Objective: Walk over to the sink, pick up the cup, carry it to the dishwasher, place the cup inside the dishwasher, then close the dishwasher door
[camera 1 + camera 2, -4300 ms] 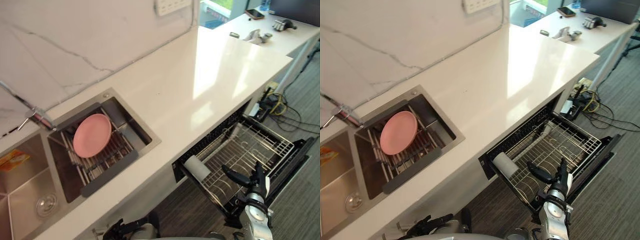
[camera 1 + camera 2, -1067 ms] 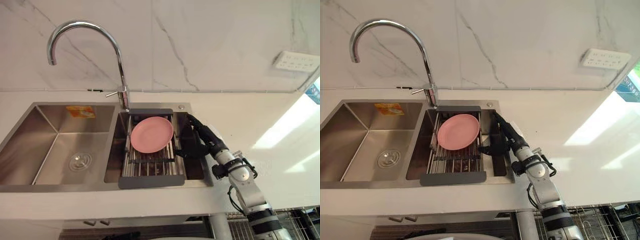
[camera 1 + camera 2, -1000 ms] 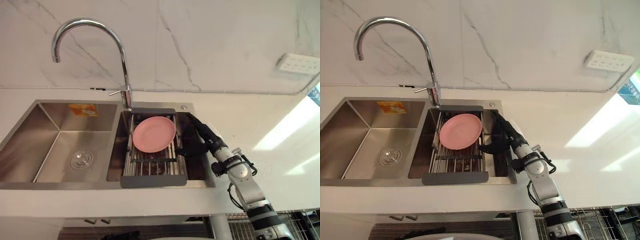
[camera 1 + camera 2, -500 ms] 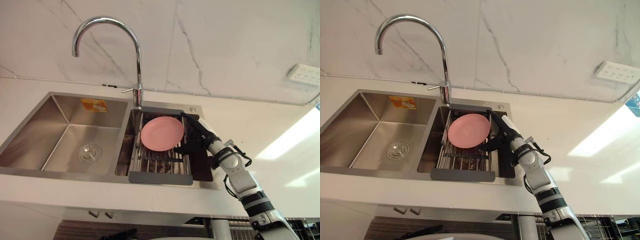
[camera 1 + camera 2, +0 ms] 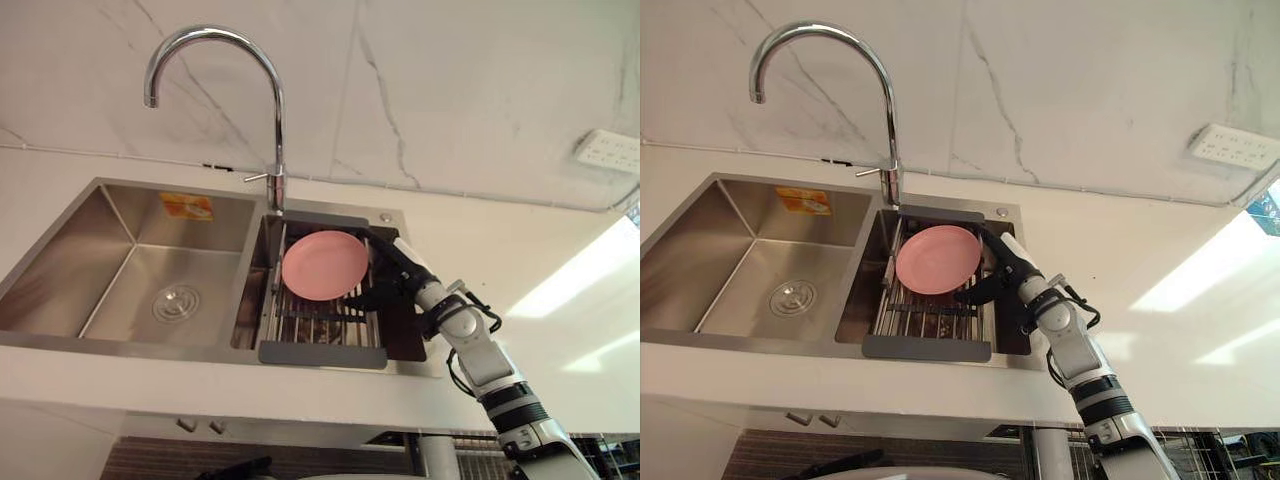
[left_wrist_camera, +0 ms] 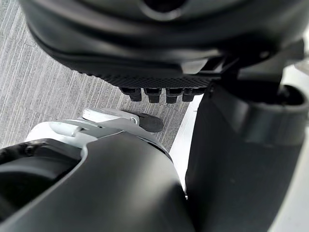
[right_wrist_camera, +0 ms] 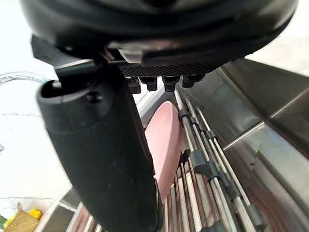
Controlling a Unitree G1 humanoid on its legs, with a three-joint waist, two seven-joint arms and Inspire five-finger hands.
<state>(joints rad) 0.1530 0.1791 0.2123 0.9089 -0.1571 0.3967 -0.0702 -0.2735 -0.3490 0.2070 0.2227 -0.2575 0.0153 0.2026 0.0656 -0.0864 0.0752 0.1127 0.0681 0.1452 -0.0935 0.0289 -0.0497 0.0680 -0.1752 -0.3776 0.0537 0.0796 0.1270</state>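
Short of the sink (image 5: 120, 343), the robot's left hand (image 6: 145, 53) hangs loose and empty above the floor (image 6: 53, 92). In the sink's right basin the right hand (image 5: 398, 281) is open, fingers straight, thumb spread, gripping nothing, just beside a pink plate (image 5: 322, 266) on the rack (image 5: 310, 326). The hand should probably close on the plate's edge next. The faucet (image 5: 270, 110) rises at the sink's back
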